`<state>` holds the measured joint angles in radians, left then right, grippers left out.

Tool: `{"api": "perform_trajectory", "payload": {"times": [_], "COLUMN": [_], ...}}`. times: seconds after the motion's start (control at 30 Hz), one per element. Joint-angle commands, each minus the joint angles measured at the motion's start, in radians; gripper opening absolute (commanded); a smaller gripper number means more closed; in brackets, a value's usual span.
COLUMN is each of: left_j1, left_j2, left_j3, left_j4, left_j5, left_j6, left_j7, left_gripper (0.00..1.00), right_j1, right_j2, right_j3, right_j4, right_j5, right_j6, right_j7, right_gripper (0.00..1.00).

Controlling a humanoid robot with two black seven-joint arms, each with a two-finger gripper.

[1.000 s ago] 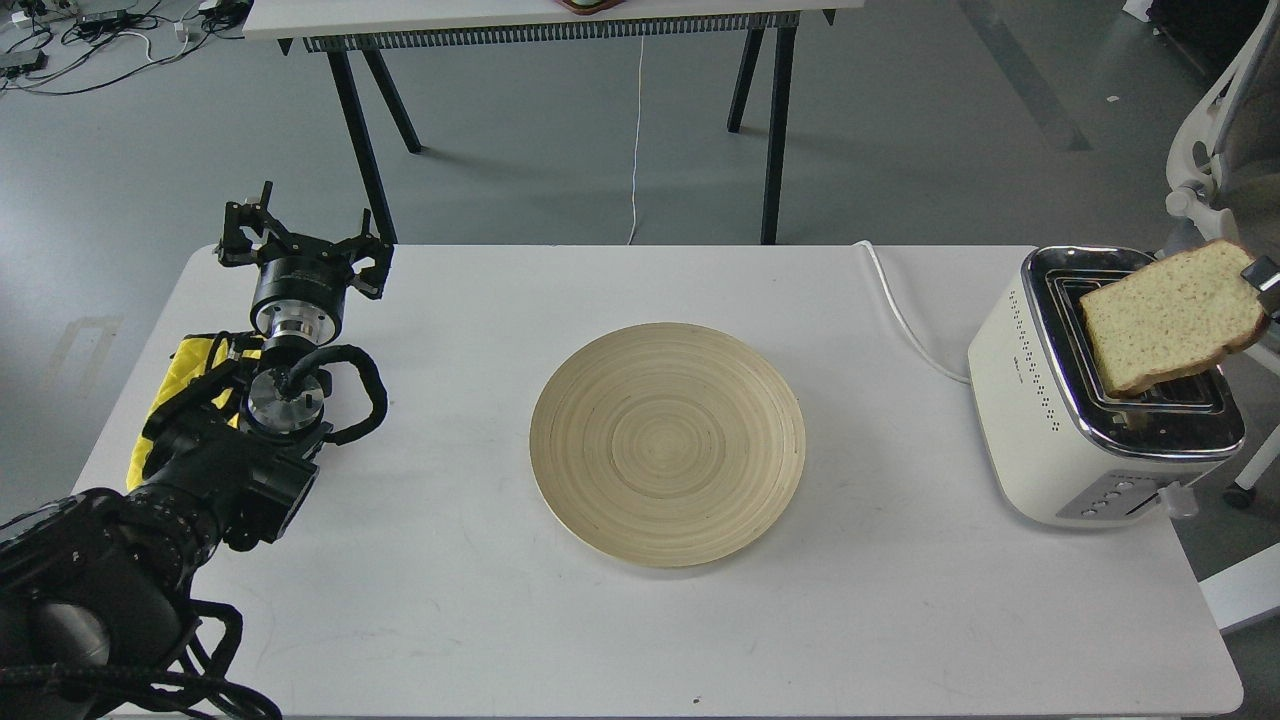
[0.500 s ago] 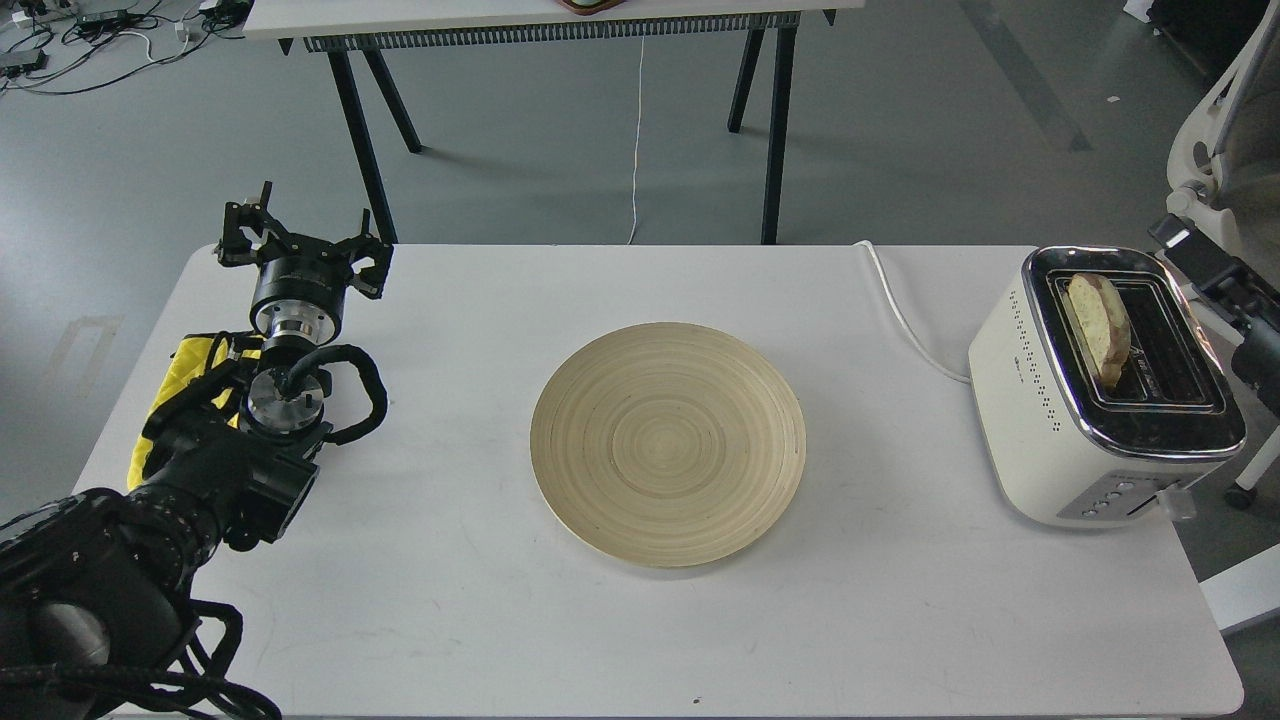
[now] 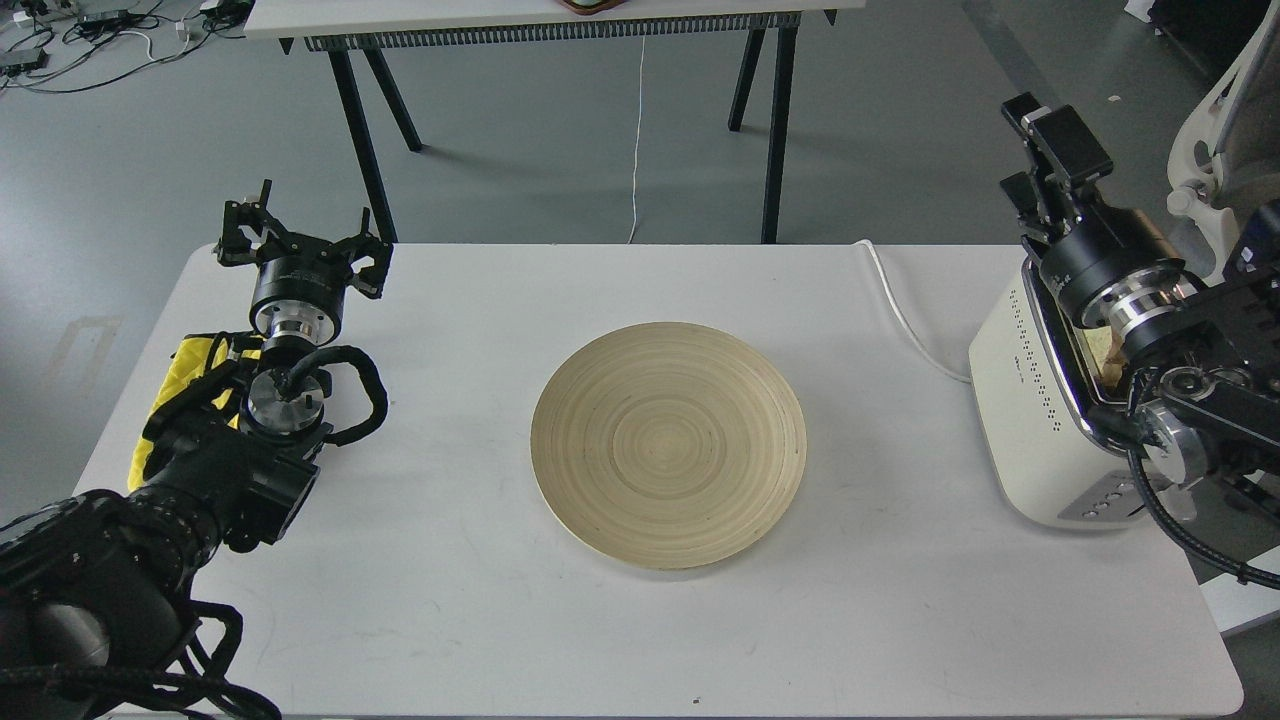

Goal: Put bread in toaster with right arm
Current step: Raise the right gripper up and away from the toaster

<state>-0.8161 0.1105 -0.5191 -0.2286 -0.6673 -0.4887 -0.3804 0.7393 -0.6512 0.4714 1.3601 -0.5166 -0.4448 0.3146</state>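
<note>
Head view: a sec ago my right hand (image 3: 1047, 150) was off to the side w/ the bread (image 3: 1100, 347) dropped in the toaster (image 3: 1020, 400). Now my arm's swung in over the toaster, hand empty, fingers apart. Bread's barely visible in the slot, so task looks done. Left hand (image 3: 300, 245) splayed, idle above desk (image 3: 600, 640).

no readable text, small dark mark on toaster (image 3: 1010, 400) side illegible
</note>
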Motion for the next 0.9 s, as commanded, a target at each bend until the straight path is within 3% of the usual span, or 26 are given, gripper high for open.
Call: {"api": "perform_trajectory", "payload": {"times": [0.0,0.27,0.5,0.87], "left_j1": [-0.001,0.0,0.0,0.0], "left_j2": [0.0,0.0,0.0,0.0], "left_j3": [-0.001,0.001,0.001,-0.001], "left_j4": [0.0,0.0,0.0,0.0], "left_j5": [0.0,0.0,0.0,0.0], "left_j6": [0.0,0.0,0.0,0.0], "left_j7": [0.0,0.0,0.0,0.0], "left_gripper": [1.0,1.0,1.0,1.0], "right_j1": [0.003,-0.014,-0.017,-0.034], "right_j2": [0.197,0.499,0.601,0.601], "right_j3": [0.061,0.253,0.386,0.395], "right_j4": [-0.155,-0.547,-0.76,-0.785], "right_j5": [0.052,0.105,0.217,0.259], "right_j6": [0.102,0.445,0.691,0.724], "right_j7": [0.0,0.003,0.003,0.017], "right_gripper": [0.99,0.99,0.99,0.99]}}
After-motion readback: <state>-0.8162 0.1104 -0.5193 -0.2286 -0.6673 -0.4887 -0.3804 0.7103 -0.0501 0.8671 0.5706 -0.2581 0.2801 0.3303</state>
